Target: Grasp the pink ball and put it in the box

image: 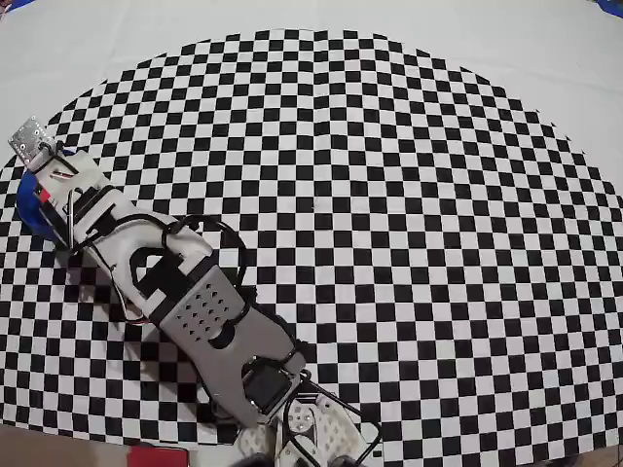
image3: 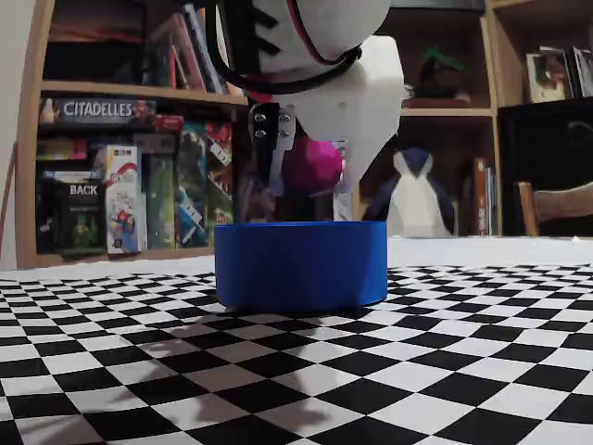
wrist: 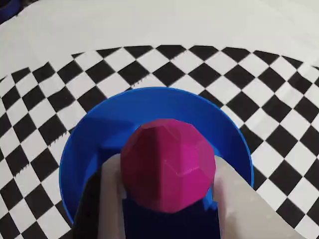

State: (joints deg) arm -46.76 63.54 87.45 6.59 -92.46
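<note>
One black-and-white checkered mat (image: 409, 195) covers table; bookshelf with board games (image3: 111, 139) behind. White two-finger gripper (wrist: 167, 199) clamped around faceted magenta-pink ball (wrist: 169, 164), held above round bright-blue plastic container (image3: 301, 264).

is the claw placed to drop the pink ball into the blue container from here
Probably yes: the claw holds the magenta-pink ball right above the round blue plastic container, with nothing visible between them.

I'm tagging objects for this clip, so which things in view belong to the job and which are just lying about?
Part of the job:
- pink ball, held in the gripper above the container
- blue box, round, standing on the checkered mat

Just lying about:
- board games and books on the shelves behind
- penguin toy
- wooden chair at right in the fixed view
</note>
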